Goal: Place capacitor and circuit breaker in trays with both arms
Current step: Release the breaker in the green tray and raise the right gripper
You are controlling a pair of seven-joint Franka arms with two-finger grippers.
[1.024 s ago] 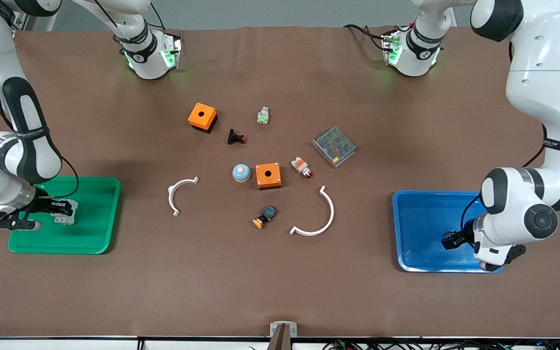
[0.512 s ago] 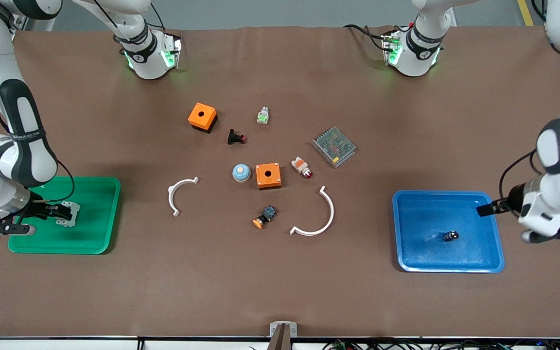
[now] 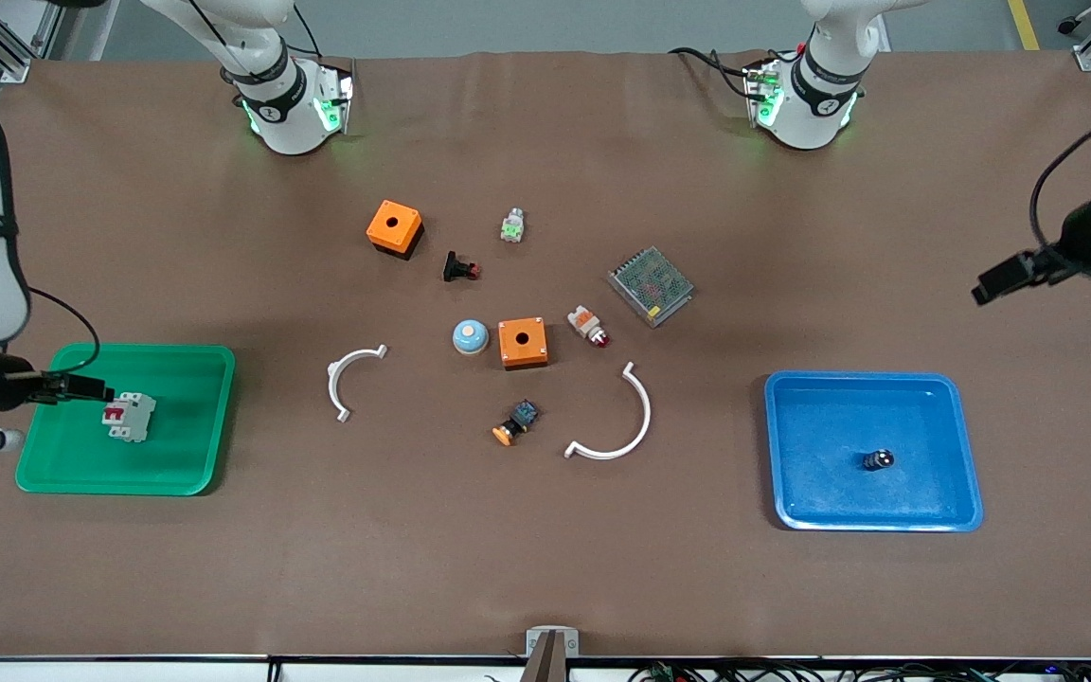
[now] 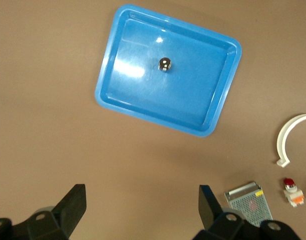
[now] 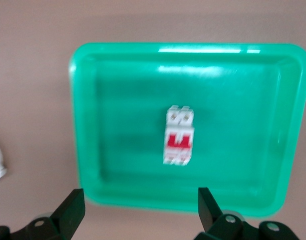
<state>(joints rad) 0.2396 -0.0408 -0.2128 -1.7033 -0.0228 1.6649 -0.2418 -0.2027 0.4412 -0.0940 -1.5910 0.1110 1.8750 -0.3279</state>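
The capacitor (image 3: 877, 460), a tiny black cylinder with a silvery top, stands alone in the blue tray (image 3: 820, 502) toward the left arm's end of the table; the left wrist view shows the capacitor (image 4: 164, 64) in the blue tray (image 4: 202, 122). My left gripper (image 3: 995, 282) (image 4: 143, 192) hangs open and empty, high over bare table beside that tray. The circuit breaker (image 3: 127, 416) (image 5: 178, 136), white-grey with a red lever, lies in the green tray (image 3: 195, 455) (image 5: 85, 125) toward the right arm's end. My right gripper (image 3: 91, 389) (image 5: 141, 195) is open above the tray's edge, apart from the breaker.
Mid-table lie two orange boxes (image 3: 395, 227) (image 3: 522, 342), a metal mesh-covered unit (image 3: 651, 285), two white arcs (image 3: 348, 381) (image 3: 621, 421), a blue dome button (image 3: 471, 336), a black push-button (image 3: 458, 268), a white-orange part (image 3: 588, 326) and a blue-black part with an orange cap (image 3: 515, 423).
The right gripper let go of the circuit breaker in the green tray and drew back. The left gripper left the capacitor in the blue tray, rising away toward the table's end.
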